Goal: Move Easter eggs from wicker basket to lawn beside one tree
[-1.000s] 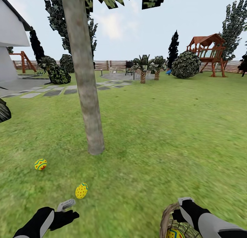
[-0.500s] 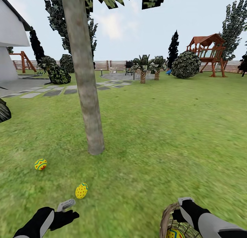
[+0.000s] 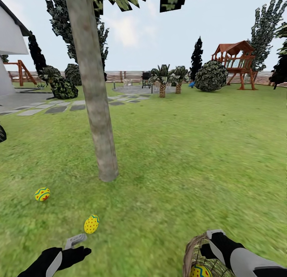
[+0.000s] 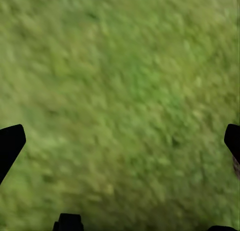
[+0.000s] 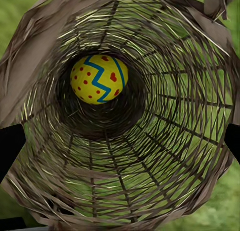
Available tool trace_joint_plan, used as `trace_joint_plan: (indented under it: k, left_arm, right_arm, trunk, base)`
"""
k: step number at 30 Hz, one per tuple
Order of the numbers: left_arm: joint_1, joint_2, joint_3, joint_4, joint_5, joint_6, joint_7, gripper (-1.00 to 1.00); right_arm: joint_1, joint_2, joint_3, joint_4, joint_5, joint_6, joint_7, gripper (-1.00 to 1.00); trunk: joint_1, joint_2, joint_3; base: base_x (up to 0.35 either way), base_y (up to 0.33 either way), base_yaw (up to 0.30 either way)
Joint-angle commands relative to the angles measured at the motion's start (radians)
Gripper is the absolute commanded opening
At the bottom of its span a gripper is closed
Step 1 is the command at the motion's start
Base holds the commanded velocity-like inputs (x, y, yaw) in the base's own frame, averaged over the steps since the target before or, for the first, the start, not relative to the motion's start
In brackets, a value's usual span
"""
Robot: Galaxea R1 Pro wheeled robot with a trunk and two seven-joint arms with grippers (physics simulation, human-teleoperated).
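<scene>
Left claw spread, empty; right claw state unclear at basket. Last egg sits deep; weave may snag fingers.

Head view: the left arm ends in a glossy black wrist housing with a pale grey panel along its upper side. The left gripper has light grey, flat, angular fingers on a black palm block. The right arm shows a wider light grey forearm shell, edged by a dark band, joined to a black wrist. The right gripper carries a grey finger with a rounded rectangular outline. Wrist views: the fingertips appear as plain black, tapered shapes at the frame edges.
</scene>
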Motion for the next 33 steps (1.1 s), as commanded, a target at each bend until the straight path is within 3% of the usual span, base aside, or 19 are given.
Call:
trace_joint_plan:
  k: [1,16,24,33]
  left_arm:
    - [0.0,0.0,0.007,-0.001,0.005,0.008,-0.003,1.0]
    - [0.0,-0.001,0.009,0.001,0.006,0.003,-0.003,1.0]
    - [0.0,-0.007,0.009,0.002,0.004,0.002,-0.003,1.0]
    - [0.0,-0.009,0.009,0.001,0.005,0.001,-0.003,1.0]
  right_arm:
    - [0.0,0.0,0.007,-0.002,0.002,0.007,0.0,1.0]
    - [0.0,-0.003,0.005,-0.004,0.0,0.009,0.001,1.0]
    - [0.0,-0.003,0.005,-0.004,0.0,0.007,0.001,1.0]
    - [0.0,-0.002,0.006,-0.004,0.001,0.009,0.001,1.0]
  trunk:
    - [0.0,-0.001,-0.001]
    - [0.0,-0.001,-0.001]
    - [0.0,-0.001,-0.001]
    - [0.0,-0.001,-0.001]
  base:
    - [0.0,0.0,-0.013]
    - [0.0,0.0,-0.002]
    - [0.0,0.0,-0.226]
    - [0.0,0.0,-0.022]
